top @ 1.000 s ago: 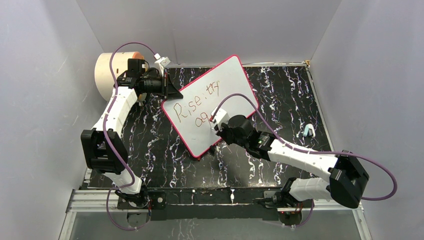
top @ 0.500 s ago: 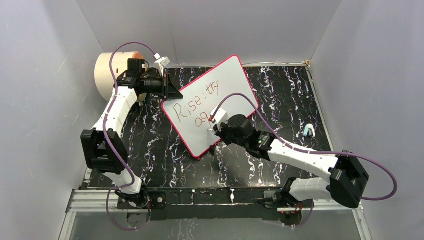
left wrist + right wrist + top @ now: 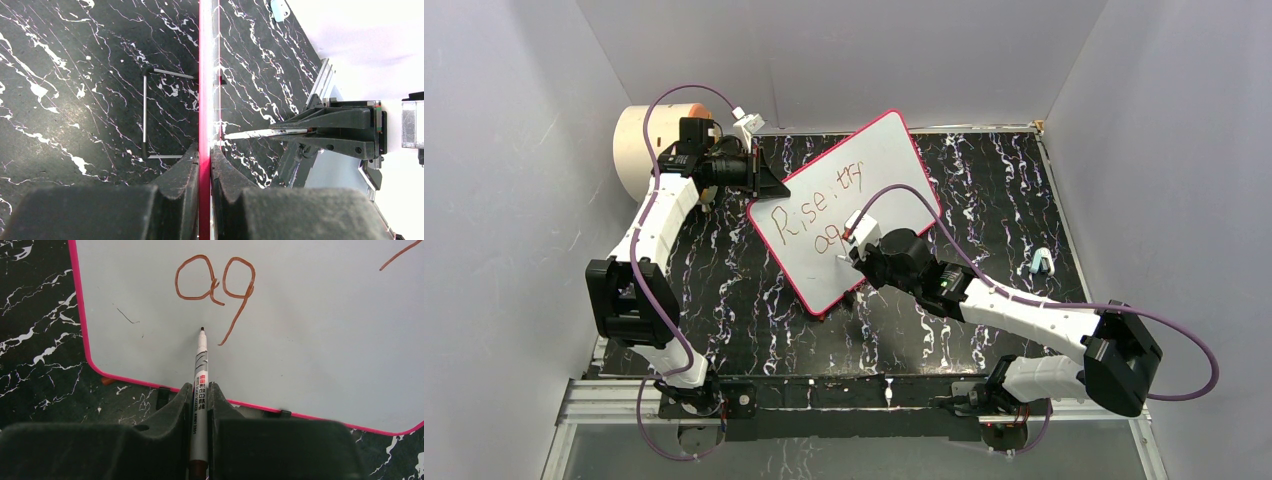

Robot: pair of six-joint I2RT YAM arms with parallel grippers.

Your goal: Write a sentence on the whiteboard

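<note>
Whiteboard point(image 3: 844, 210) stands mid-table toward far edge, left claw point(image 3: 204, 155) pinching its pink rim. Right claw point(image 3: 200, 388) clamped on marker point(image 3: 201, 357), tip below unfinished sentence point(image 3: 215, 282). Risk: hard press twists it in the pinch, skewing letters.

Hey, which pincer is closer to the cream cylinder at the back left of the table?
Left. The left pincer clamps the whiteboard edge beside the cream cylinder; the right pincer holds a marker farther off, over the board.

Pink, brown, black and cream.
You've got a white whiteboard point(image 3: 894, 160) rimmed pink-red, its sentence point(image 3: 796, 218) reddish-brown, a white marker point(image 3: 201, 370) printed red, a black white-veined table point(image 3: 994, 200), and a cream cylinder point(image 3: 636, 150) at ten o'clock.
</note>
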